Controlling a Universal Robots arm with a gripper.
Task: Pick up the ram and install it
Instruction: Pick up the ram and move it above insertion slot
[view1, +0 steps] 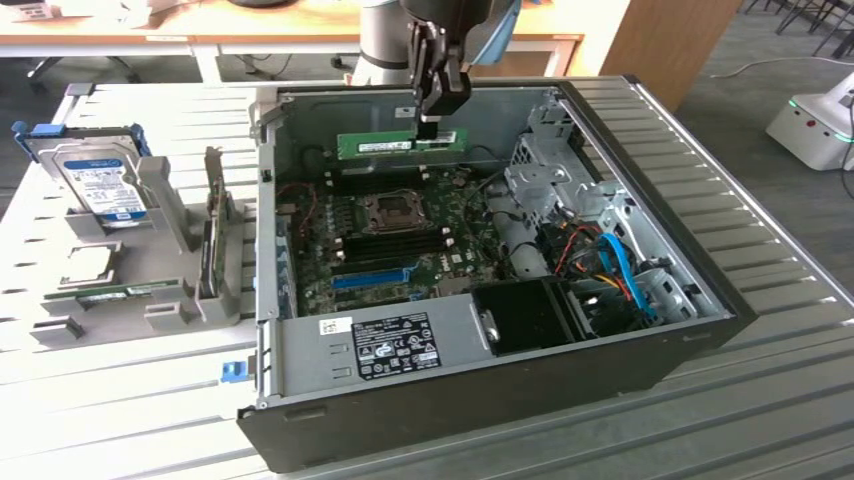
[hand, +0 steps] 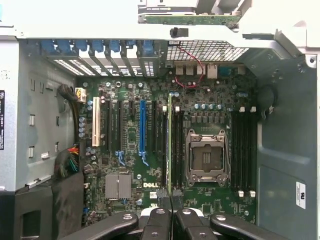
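My gripper hangs over the far side of the open computer case, shut on the ram. The ram is a long green stick with a white label, held level and on edge above the motherboard. In the wrist view the ram shows edge-on as a thin strip running away from my gripper. There it lies over the black memory slots beside the CPU socket. It hangs above the board and touches no slot.
A silver hard drive with a blue label stands in a grey rack at the exterior view's left, with another green board lying lower in it. Inside the case are a blue slot, a labelled metal box and blue cables.
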